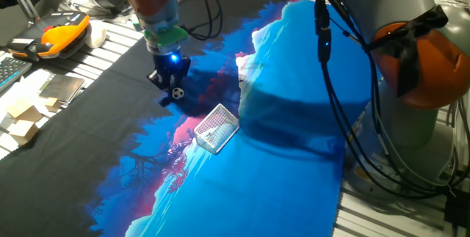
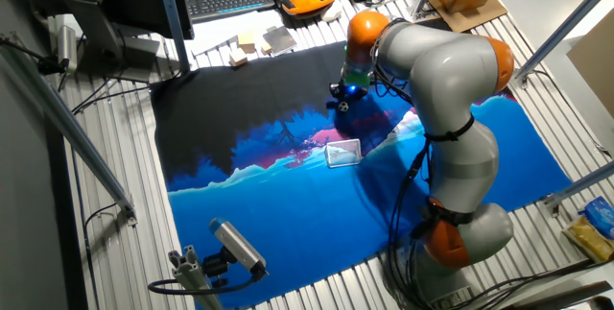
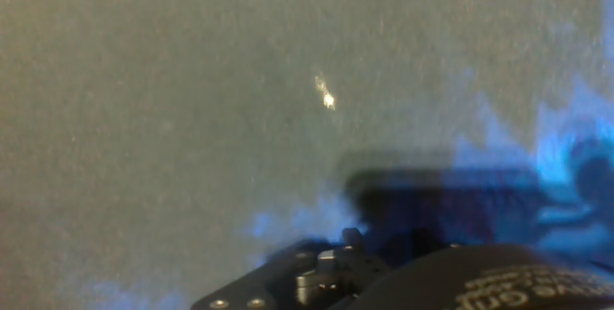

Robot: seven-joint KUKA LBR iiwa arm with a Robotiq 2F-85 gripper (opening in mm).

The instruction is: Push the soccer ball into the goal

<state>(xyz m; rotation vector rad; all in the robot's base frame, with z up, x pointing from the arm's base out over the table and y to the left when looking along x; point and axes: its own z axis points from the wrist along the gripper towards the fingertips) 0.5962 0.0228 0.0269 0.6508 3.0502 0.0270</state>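
The soccer ball point(image 1: 178, 92) is a tiny white ball with black patches held between my gripper's fingertips. My gripper point(image 1: 169, 83) is down at the cloth, and its fingers are part open, with the ball held between them. The goal point(image 1: 217, 128), a small white wire-mesh box, lies on the blue part of the cloth a short way beyond the ball. In the other fixed view the gripper point(image 2: 343, 97) is at the ball, short of the goal point(image 2: 342, 153). The hand view shows only cloth and one blurred dark finger block point(image 3: 432, 200); the ball is hidden there.
A blue, pink and black printed cloth point(image 1: 279, 156) covers the table. Wooden blocks point(image 1: 22, 116) and an orange teach pendant point(image 1: 59, 35) lie off the cloth at the left. The arm's grey body point(image 1: 411, 68) and its cables point(image 1: 330, 83) rise at the right.
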